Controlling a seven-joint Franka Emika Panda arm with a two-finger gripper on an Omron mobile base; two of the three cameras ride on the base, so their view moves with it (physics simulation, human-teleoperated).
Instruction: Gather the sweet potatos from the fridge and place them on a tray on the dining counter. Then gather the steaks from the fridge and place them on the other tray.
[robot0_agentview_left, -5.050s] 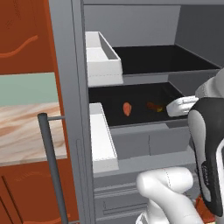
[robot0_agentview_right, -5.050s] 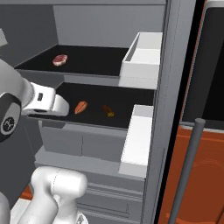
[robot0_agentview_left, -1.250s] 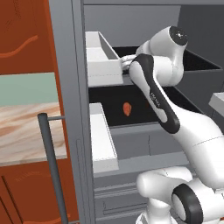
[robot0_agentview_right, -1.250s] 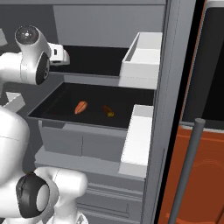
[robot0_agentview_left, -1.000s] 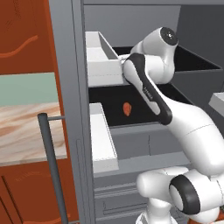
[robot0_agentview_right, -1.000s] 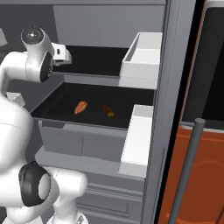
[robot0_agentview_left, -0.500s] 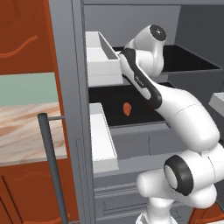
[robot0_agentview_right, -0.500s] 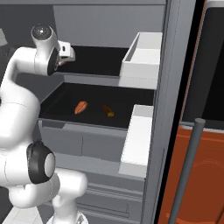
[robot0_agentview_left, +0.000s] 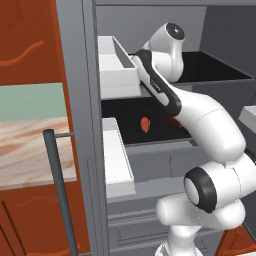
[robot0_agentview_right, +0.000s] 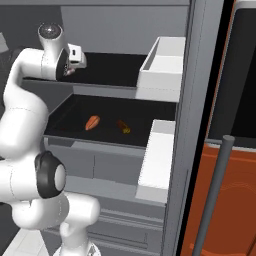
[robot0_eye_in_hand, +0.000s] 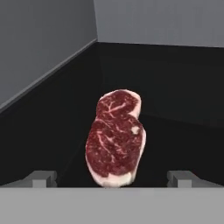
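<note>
Steak (robot0_eye_in_hand: 116, 138) on upper fridge shelf (robot0_agentview_right: 115, 72) now at twelve o'clock between wide-open gripper (robot0_eye_in_hand: 112, 178) tips, arm having swung up from sweet potato (robot0_agentview_right: 92, 122) shelf.

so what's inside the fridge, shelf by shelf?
Upper shelf: steak ahead of the open tool. Lower shelf: sweet potato and a small dark item. The arm covers part of both shelves.

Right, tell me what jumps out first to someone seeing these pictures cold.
The marbled red steak on the dark upper shelf, lying dead ahead between the open gripper's fingertips. Next, the white arm bent up into the open fridge, and a small orange sweet potato on the lower shelf.
</note>
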